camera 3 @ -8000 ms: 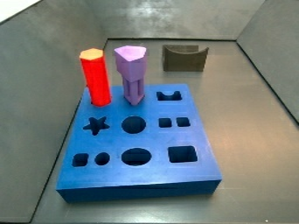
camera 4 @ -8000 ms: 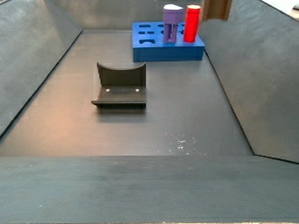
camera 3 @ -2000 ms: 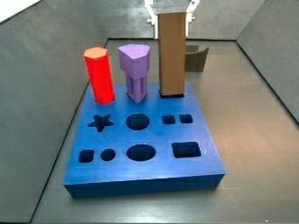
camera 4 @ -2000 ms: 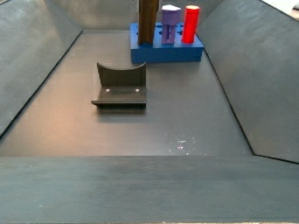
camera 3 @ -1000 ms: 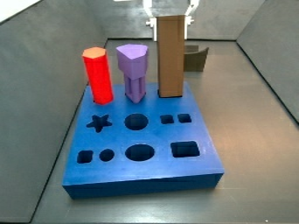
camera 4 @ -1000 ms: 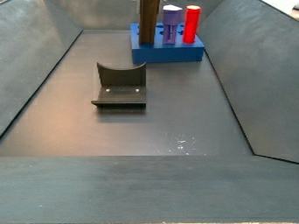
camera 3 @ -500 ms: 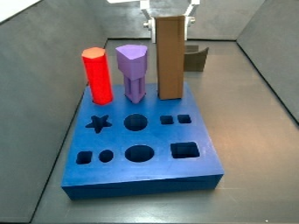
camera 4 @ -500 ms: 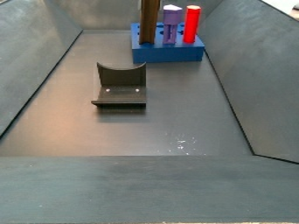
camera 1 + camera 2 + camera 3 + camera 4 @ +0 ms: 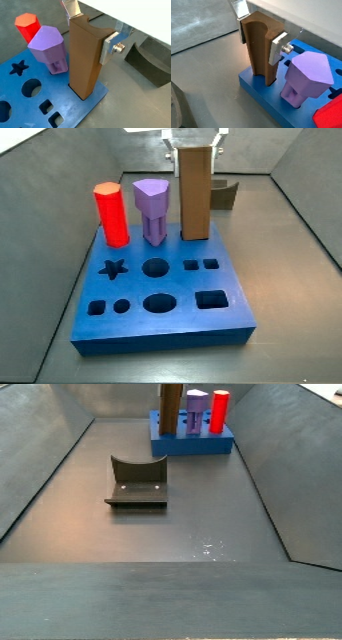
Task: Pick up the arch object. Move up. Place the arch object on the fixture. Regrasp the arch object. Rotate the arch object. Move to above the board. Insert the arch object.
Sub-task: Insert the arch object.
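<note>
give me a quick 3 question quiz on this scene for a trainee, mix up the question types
1. True or false: the gripper has its fingers closed on the upper part of the arch object.
2. Multiple choice: the arch object's lower end is at (A) the fixture, (B) the board, (C) the bare floor.
3. Short answer: which two pegs stand upright in the board beside the arch object?

Key
1. True: a silver finger plate lies against each side of it in both wrist views.
2. B: it stands upright with its end in a hole at the board's edge.
3. The red hexagonal peg and the purple pentagonal peg.
</note>
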